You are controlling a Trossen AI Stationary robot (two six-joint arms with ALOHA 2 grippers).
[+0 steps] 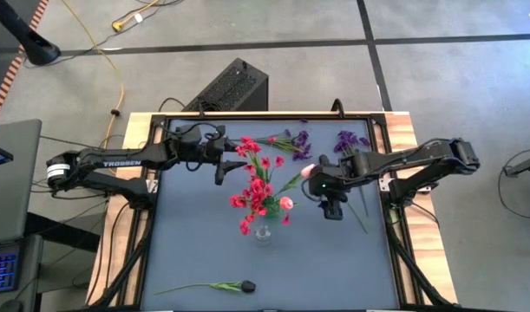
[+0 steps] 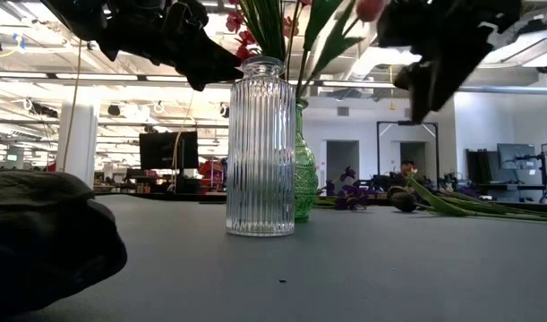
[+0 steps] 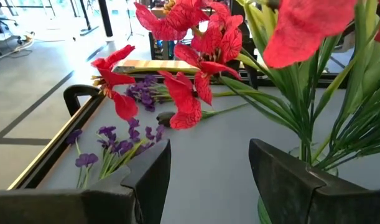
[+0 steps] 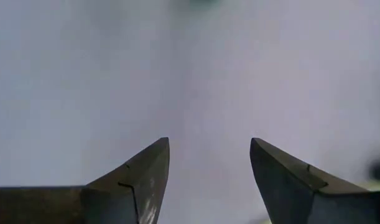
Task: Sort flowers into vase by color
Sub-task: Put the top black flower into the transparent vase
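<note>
A clear ribbed vase (image 2: 255,148) (image 1: 263,232) stands mid-table, with a green vase (image 2: 304,170) close behind it. Red blossom clusters (image 1: 256,186) (image 3: 196,93) and pink-white tulips (image 1: 286,203) (image 1: 308,171) rise from the vases; which stem sits in which vase I cannot tell. Purple clusters (image 1: 292,138) (image 1: 347,141) lie near the far edge. A dark tulip (image 1: 245,285) lies near the near edge. My left gripper (image 1: 219,169) (image 3: 208,168) is open, just left of the red blossoms. My right gripper (image 1: 332,208) (image 4: 208,174) is open, pointing down over bare mat right of the vases.
A loose green stem (image 1: 358,215) lies on the mat beside my right gripper. The dark tulip's blossom (image 2: 40,237) fills the low view's left foreground. The grey mat (image 1: 195,243) has a raised black frame (image 1: 152,173) around it. A black box (image 1: 234,87) sits beyond the far edge.
</note>
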